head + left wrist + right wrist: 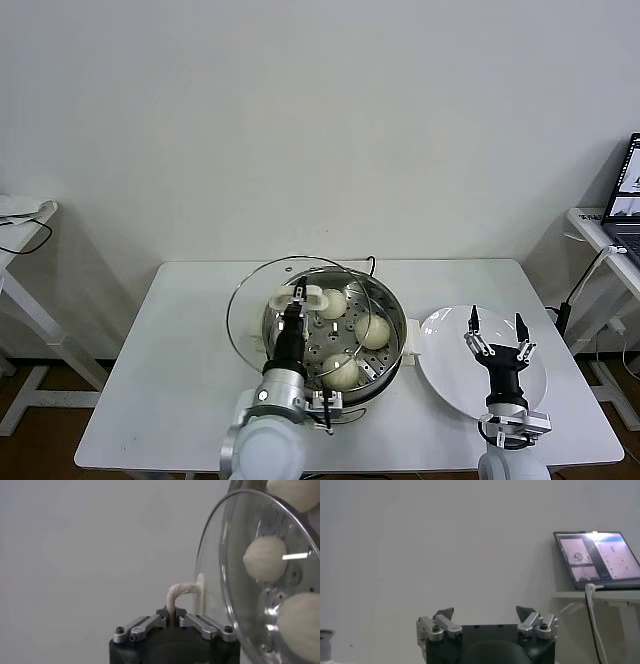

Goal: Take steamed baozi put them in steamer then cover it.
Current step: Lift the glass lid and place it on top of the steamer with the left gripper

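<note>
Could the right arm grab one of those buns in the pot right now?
Probably not easily. The glass lid, held by the left end effector, hangs over much of the steamer, covering the buns. The right end effector waits open above the white plate.

Steamer (392, 352): shiny steel pot, open, just below the left gripper (296, 297). Baozi (372, 331): cream, domed buns on its perforated tray; three are visible. Cover (240, 300): clear glass, metal-rimmed, tilted over the pot's left side, its white handle (181, 591) pinched in that gripper.
</note>
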`<state>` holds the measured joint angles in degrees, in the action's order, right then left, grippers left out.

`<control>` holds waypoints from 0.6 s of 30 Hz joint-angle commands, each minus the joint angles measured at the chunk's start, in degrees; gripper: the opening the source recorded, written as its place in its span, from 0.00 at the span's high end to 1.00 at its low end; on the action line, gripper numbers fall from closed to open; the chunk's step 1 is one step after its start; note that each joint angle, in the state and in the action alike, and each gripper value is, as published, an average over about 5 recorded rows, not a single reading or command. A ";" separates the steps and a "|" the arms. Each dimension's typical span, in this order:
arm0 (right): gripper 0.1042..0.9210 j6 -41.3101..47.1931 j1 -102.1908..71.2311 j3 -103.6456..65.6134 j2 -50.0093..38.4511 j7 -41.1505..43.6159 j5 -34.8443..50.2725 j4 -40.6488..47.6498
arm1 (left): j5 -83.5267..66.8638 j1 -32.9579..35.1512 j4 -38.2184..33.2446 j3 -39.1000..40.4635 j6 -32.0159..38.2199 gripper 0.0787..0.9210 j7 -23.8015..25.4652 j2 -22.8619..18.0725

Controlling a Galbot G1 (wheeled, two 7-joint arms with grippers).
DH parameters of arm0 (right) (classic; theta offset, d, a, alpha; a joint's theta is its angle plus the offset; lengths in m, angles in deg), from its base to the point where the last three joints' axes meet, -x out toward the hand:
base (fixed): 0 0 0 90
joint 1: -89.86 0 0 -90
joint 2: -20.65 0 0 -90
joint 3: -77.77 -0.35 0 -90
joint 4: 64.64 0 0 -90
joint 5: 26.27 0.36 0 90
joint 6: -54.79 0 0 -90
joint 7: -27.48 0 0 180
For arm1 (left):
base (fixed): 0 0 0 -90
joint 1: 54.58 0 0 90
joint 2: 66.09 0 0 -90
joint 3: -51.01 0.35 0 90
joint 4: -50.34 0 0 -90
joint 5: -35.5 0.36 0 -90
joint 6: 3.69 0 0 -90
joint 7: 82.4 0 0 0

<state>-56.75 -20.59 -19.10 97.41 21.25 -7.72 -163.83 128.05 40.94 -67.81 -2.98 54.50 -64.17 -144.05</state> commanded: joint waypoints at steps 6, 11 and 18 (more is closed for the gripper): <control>0.12 -0.11 0.36 0.14 -0.16 0.17 -0.38 1.17 | 1.30 -1.27 3.56 3.55 -2.02 0.87 -0.08 -4.32; 0.12 -0.14 0.45 0.41 -0.10 0.24 -0.61 1.40 | 2.49 -1.20 4.15 3.88 -2.15 0.87 -0.39 -5.93; 0.12 -0.30 0.46 0.37 -0.21 0.41 -0.71 1.73 | 4.39 -0.90 5.28 4.40 -1.85 0.87 -0.93 -7.40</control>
<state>-56.98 -20.16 -18.66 97.21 21.60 -8.40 -162.32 130.69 40.09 -63.83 0.56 52.77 -64.73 -149.29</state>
